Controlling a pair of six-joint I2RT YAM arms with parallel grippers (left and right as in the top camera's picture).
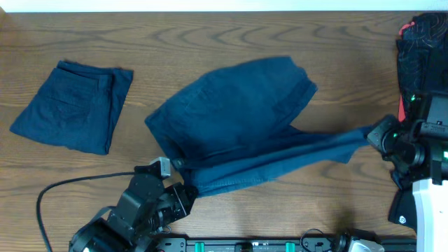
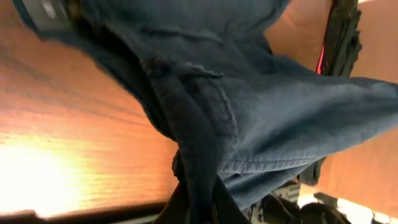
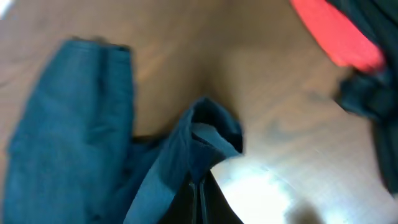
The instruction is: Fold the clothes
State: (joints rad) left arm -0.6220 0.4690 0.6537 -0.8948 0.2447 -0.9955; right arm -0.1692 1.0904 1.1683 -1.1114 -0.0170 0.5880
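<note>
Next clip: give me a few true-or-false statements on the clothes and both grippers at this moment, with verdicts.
1. The folded shorts lie at the left of the table. True.
2. The left gripper and the right gripper are both shut on the unfolded trousers. True.
3. The unfolded trousers are red. False: they are dark blue.
4. The folded shorts touch the unfolded trousers. False: bare wood separates them.

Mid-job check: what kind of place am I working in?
Probably a lab bench for folding practice: a wooden table, a folded navy garment at one side, an unfolded navy garment mid-table, and a heap of clothes at the edge.
</note>
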